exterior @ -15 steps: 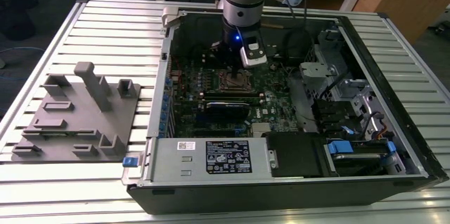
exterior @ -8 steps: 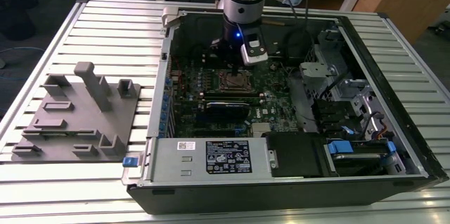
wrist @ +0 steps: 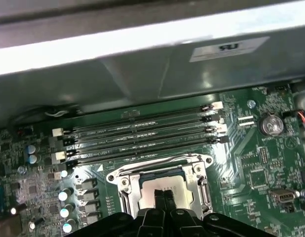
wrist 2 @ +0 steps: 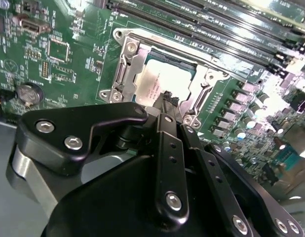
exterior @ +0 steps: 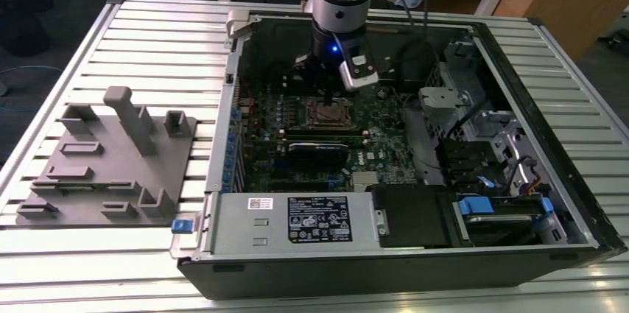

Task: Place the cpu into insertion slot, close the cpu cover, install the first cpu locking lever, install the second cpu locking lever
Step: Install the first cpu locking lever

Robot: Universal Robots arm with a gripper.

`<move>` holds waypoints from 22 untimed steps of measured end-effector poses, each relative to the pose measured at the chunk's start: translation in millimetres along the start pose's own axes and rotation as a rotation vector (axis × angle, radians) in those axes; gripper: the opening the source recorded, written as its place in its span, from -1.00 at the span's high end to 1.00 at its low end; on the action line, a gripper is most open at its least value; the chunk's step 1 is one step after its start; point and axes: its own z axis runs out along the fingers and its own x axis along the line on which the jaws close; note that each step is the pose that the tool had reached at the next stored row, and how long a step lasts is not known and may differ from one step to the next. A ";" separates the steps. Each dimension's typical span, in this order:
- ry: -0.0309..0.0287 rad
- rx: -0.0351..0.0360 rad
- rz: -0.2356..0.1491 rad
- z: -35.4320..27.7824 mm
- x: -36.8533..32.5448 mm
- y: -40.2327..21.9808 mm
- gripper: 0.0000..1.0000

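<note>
The fingers were seen pressed together, nothing held between them; the cpu was found seated in the insertion slot, directly beneath their tips, the cpu cover framing it.

The cpu has a dull, brushed silvery-tan metal top, smooth and faintly reflective. The cpu cover around it is bare silvery metal with a soft sheen. The motherboard is glossy green laminate, and its long memory slots are black plastic. The gripper is matt black metal with shiny steel screw heads. In the exterior view, the table is ribbed, pale brushed aluminium, and the fixture block on it is matt grey plastic.
</note>
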 end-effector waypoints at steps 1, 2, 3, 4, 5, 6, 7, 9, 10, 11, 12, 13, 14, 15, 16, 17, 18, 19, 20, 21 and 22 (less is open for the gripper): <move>0.0007 -0.0002 -0.012 0.1 0.0 0.0 0.80; 0.0013 -0.0003 -0.020 0.1 0.0 0.0 0.80; 0.0014 -0.0004 -0.023 0.1 0.0 0.0 0.80; 0.0014 -0.0005 -0.023 0.1 0.0 0.0 0.80; 0.0014 -0.0006 -0.023 0.2 0.0 0.0 0.80; 0.0014 -0.0006 -0.023 0.2 0.0 0.0 0.80; 0.0014 -0.0006 -0.023 0.2 0.0 0.0 0.80; 0.0014 -0.0007 -0.023 0.0 0.0 0.0 0.80; 0.0014 -0.0006 -0.023 -0.4 0.0 0.0 0.80; 0.0014 -0.0008 -0.023 -0.4 0.0 0.1 0.80; 0.0013 -0.0009 -0.023 -0.4 -0.1 0.1 0.80; 0.0014 -0.0006 -0.023 -0.8 0.0 0.0 0.80; 0.0014 -0.0006 -0.023 -1.1 0.0 0.0 0.80; 0.0014 -0.0006 -0.023 -1.1 0.0 0.1 0.80; 0.0014 -0.0007 -0.023 -1.1 0.0 0.1 0.80; 0.0016 -0.0002 -0.023 -1.5 0.0 0.1 0.80; 0.0015 -0.0005 -0.023 -1.6 -0.1 0.1 0.80; 0.0014 -0.0007 -0.023 -1.6 0.0 0.1 0.80; 0.0013 -0.0008 -0.023 -1.6 -0.1 0.1 0.80; 0.0013 -0.0008 -0.023 -1.6 -0.1 0.1 0.80; 0.0014 -0.0007 -0.023 -1.7 -0.1 0.1 0.80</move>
